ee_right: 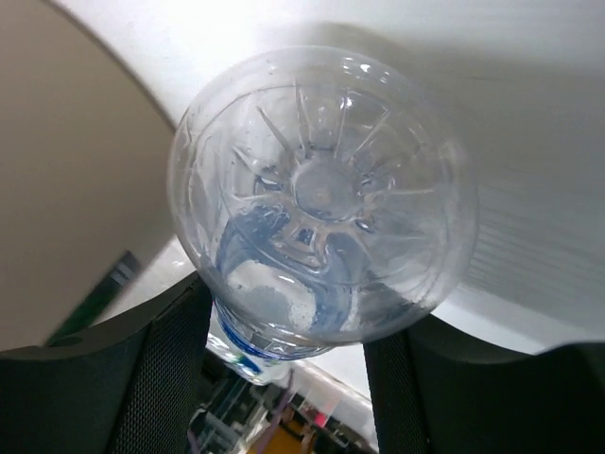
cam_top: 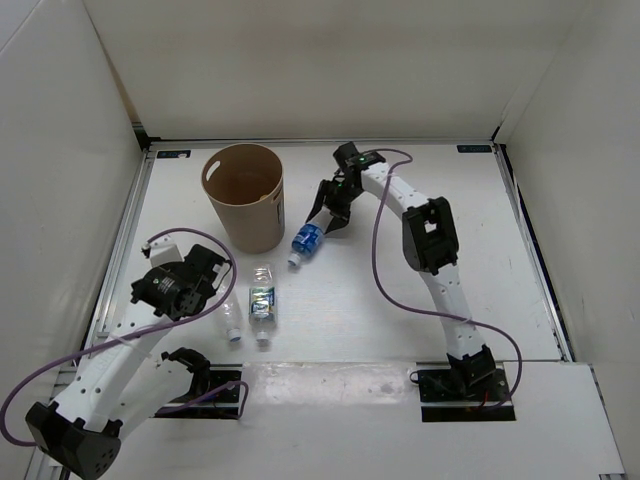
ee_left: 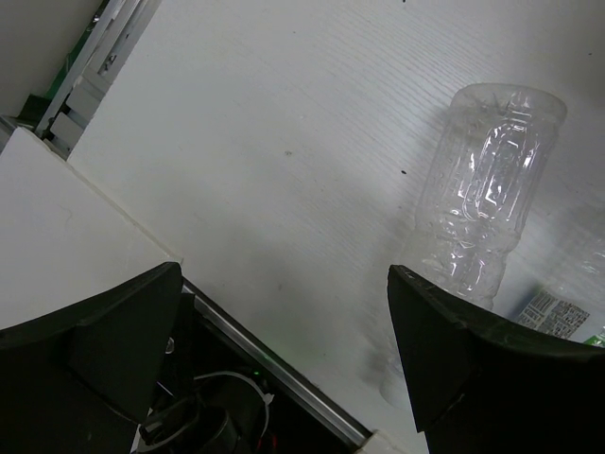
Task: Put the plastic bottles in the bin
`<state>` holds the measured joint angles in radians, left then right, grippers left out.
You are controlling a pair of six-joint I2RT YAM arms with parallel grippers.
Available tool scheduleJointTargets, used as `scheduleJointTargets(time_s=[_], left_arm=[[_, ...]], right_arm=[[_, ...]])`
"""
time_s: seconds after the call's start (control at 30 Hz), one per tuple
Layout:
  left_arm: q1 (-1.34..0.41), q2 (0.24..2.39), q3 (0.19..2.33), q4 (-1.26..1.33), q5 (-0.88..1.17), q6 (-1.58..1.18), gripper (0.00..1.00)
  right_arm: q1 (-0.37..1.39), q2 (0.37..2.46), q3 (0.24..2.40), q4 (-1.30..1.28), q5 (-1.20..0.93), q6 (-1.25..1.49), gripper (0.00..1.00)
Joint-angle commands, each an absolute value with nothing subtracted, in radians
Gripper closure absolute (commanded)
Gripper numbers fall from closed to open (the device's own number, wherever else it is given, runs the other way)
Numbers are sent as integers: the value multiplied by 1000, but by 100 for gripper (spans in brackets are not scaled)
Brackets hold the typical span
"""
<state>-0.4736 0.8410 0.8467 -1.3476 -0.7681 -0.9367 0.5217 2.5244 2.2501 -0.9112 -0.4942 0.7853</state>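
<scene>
Right gripper is clamped on the blue-label bottle. The wrist view shows its fingers pressing the sidewall from both sides close to the base end, with the moulded base toward the camera and the cap end pointing away. The bottle hangs tilted just beside the bin, off its right wall and well below the rolled rim. Whether the cap touches the table cannot be told. Left gripper stands spread wide with nothing between the fingers, near the plain clear bottle, which lies on its side next to the green-blue-label bottle, between the bin and the left arm's base. Handling judgement: the held bottle looks empty, so very light. The wall is thin, clear plastic that likely dents under squeeze and is smooth enough to slip. The ribbed base end should be stiffer than mid-body, so the present hold is reasonable, but the long free end may swing or pivot in the jaws. A firm pinch and an unhurried lift over the rim seem called for. The two lying bottles will probably roll if nudged, so take each across the body, not at the narrow neck.
</scene>
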Motion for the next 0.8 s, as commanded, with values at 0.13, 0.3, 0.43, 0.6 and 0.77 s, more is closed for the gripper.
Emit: scheduleJointTargets(time_s=[0.13,0.3,0.43,0.6,0.77], left_arm=[[-476,818,870,-1384,-805,-985,0],[-476,818,881,-1452,-839,-1072,0],[-488,811,881,-1457,-847,-1091,0],[-492,819,880,-1456,-845,-1092,0],[-489,868,891,-1459,-839,-1082,0]], right_arm=[[371,2252,2140,-939,-390,620,100],[270,2131,2218,-902,-405,583,100],[232,2071,2310,-766,-407,578,100],[264,1925,2304,-550,-429,475,100],[294,1905,2313,-350,-724,474,100]])
